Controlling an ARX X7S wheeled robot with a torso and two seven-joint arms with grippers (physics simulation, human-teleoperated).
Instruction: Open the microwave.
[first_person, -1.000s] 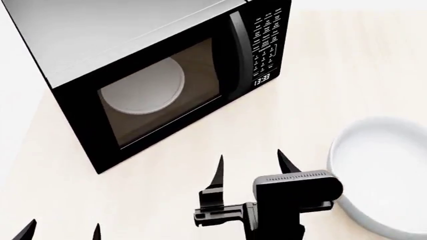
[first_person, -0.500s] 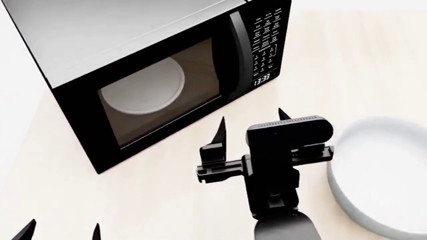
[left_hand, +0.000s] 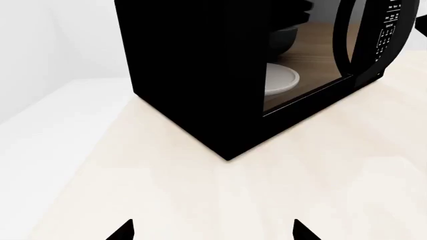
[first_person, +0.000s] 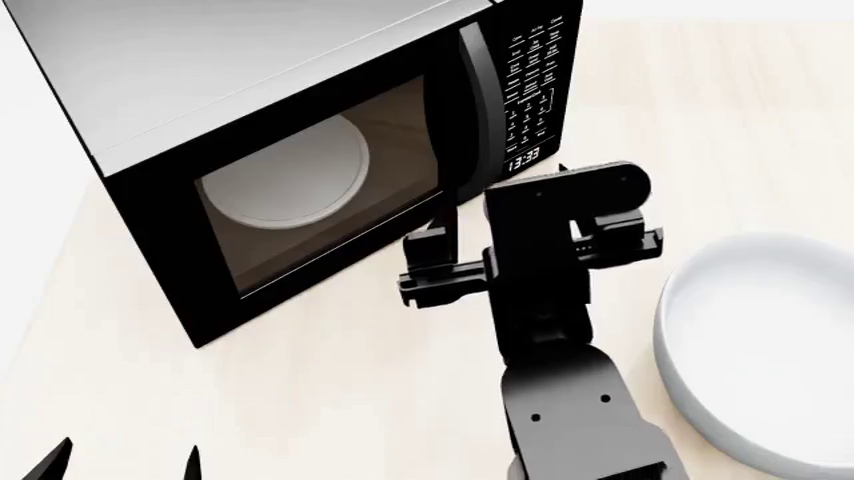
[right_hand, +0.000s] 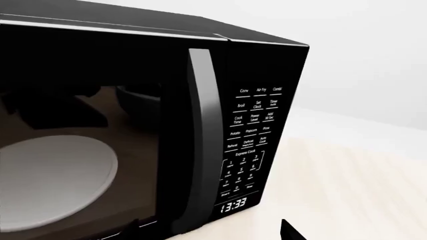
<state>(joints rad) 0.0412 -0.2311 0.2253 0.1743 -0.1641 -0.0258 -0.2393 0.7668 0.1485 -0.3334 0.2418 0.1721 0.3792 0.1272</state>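
Advanced toward the door since a second ago: right gripper (first_person: 505, 215), then low near the front table edge, now raised just in front of the lower right corner of the large black box-shaped microwave with grey top (first_person: 287, 120). Fingers spread wide apart, holding nothing, one dark finger (first_person: 430, 248) overlapping the bottom edge of the glass-windowed door (first_person: 320, 180), the other mostly hidden behind the wrist camera housing. Contact with the door not clear from the head view. Unchanged otherwise: microwave, bowl and left gripper as before.

Sits angled on the pale wooden table (first_person: 334, 390), at the far left, door shut, round white turntable plate (first_person: 287, 172) visible through the window. Vertical black door handle (right_hand: 200, 140) close up in the right wrist view, beside the white-lettered button panel (right_hand: 252, 137) and digital clock (right_hand: 233, 205) reading 13:33.

Large white round bowl (first_person: 761, 345) to the right, well apart from the microwave, beside the right arm.

Left gripper (first_person: 123, 462) low at the near left edge, only two black fingertips showing, parted and empty, well apart from the microwave.
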